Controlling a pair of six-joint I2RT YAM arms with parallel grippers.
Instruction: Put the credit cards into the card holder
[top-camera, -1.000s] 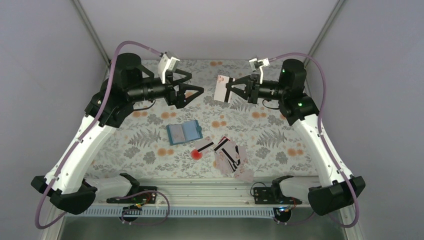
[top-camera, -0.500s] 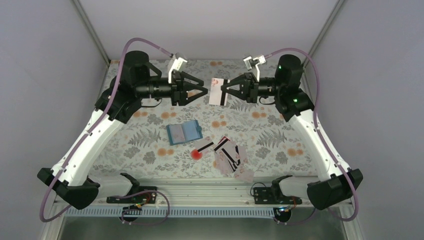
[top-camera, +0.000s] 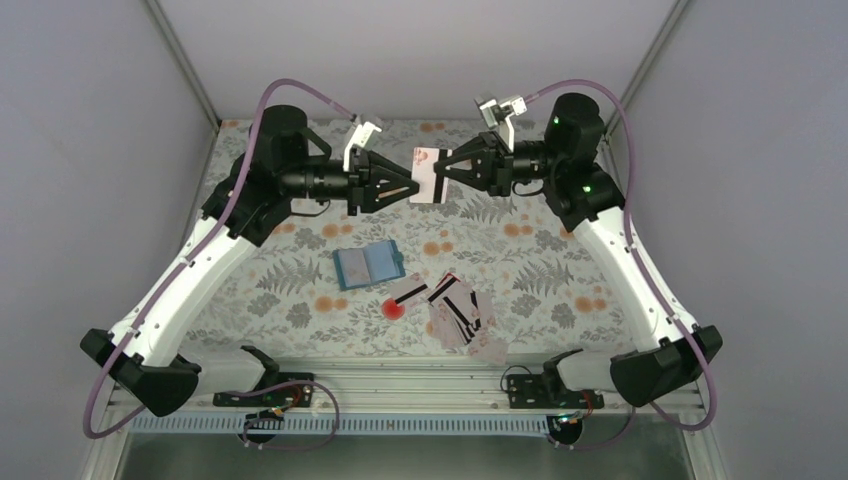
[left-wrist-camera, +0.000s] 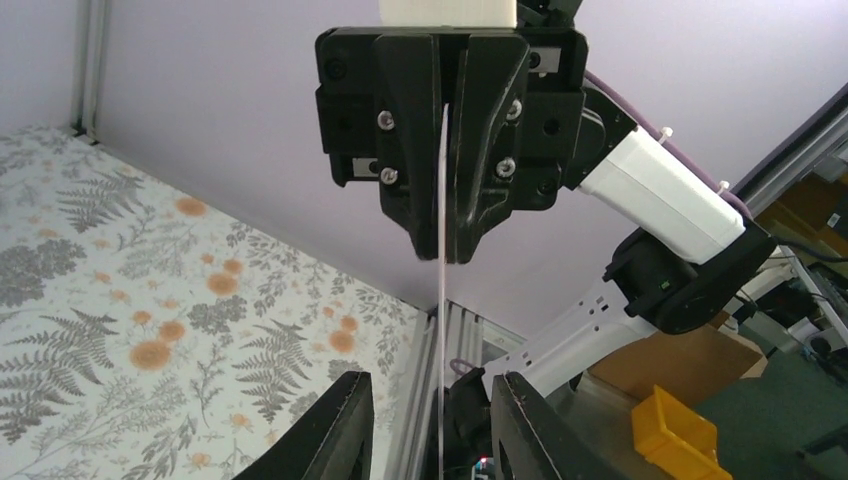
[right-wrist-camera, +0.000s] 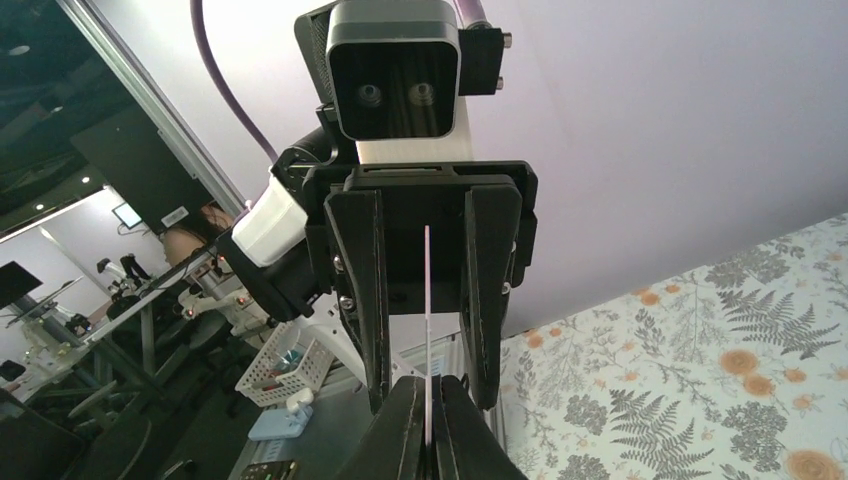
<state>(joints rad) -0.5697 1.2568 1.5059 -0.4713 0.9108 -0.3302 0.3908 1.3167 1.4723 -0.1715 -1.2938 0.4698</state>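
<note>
Right gripper (top-camera: 441, 168) clamps pale credit card (top-camera: 424, 160) aloft, left gripper (top-camera: 412, 187) straddles it, narrowly parted, gaps visible only from wrist views

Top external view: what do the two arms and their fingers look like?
Both the left arm and right arm have white lower links, black joints and black upper sections. A purple cable loops along each. The fingers are black and tapered.

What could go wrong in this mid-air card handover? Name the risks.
1. The left tool has gaps either side of the card; if the right tool lets go early, the card likely drops.
2. The tools' tips nearly meet nose to nose; pushing closer could knock them together.
</note>
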